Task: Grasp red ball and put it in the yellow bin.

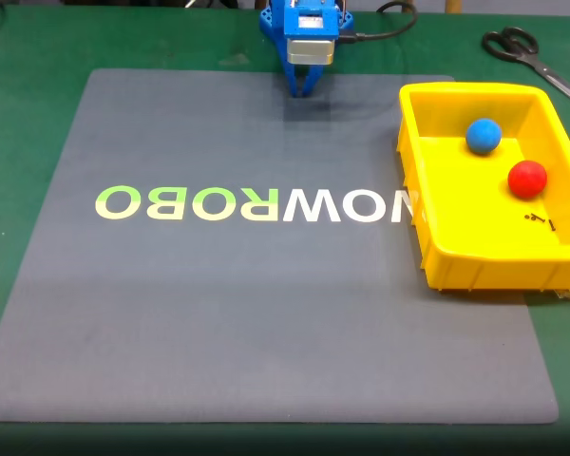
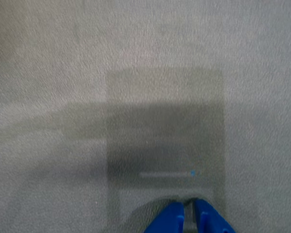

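Note:
The red ball (image 1: 527, 178) lies inside the yellow bin (image 1: 456, 261) at the right of the fixed view, near the bin's right wall. A blue ball (image 1: 483, 135) rests in the same bin, a little further back. My blue gripper (image 1: 302, 91) hangs at the back edge of the grey mat, far left of the bin, its fingertips together and nothing between them. In the wrist view the gripper (image 2: 188, 213) enters from the bottom edge, its two blue fingers (image 2: 167, 221) nearly touching above bare grey mat.
A large grey mat (image 1: 266, 304) with the mirrored lettering "NOWROBO" covers the green table. Black scissors (image 1: 527, 52) lie at the back right beyond the bin. A black cable (image 1: 389, 28) runs behind the arm. Small dark specks (image 1: 541, 221) sit on the bin floor.

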Controlling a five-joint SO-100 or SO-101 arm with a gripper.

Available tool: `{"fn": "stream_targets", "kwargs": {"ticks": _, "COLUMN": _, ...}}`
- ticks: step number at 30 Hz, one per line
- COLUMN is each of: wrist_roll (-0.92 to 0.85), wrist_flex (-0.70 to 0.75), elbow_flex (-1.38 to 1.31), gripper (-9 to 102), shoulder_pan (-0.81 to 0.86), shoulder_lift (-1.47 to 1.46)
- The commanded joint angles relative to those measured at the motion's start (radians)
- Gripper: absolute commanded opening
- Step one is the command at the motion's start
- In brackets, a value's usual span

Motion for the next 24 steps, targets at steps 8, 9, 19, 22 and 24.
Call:
{"fn": "stream_targets", "kwargs": {"ticks": 8, "wrist_roll": -0.002, "wrist_flex": 0.012, "elbow_flex": 0.031, "gripper": 0, "shoulder_pan": 0.002, "shoulder_lift": 0.012}}
{"fn": "stream_targets", "kwargs": {"ticks": 9, "wrist_roll": -0.003, "wrist_flex": 0.012, "elbow_flex": 0.031, "gripper": 0, "shoulder_pan": 0.002, "shoulder_lift": 0.012}}
{"fn": "stream_targets", "kwargs": {"ticks": 19, "wrist_roll": -0.005, "wrist_flex": 0.012, "elbow_flex": 0.031, "gripper": 0, "shoulder_pan": 0.003, "shoulder_lift": 0.014}}
{"fn": "stream_targets", "kwargs": {"ticks": 22, "wrist_roll": -0.003, "wrist_flex": 0.012, "elbow_flex": 0.031, "gripper": 0, "shoulder_pan": 0.003, "shoulder_lift": 0.014}}
{"fn": "stream_targets", "kwargs": {"ticks": 24, "wrist_roll": -0.003, "wrist_flex": 0.012, "elbow_flex": 0.031, "gripper": 0, "shoulder_pan": 0.003, "shoulder_lift": 0.014}}
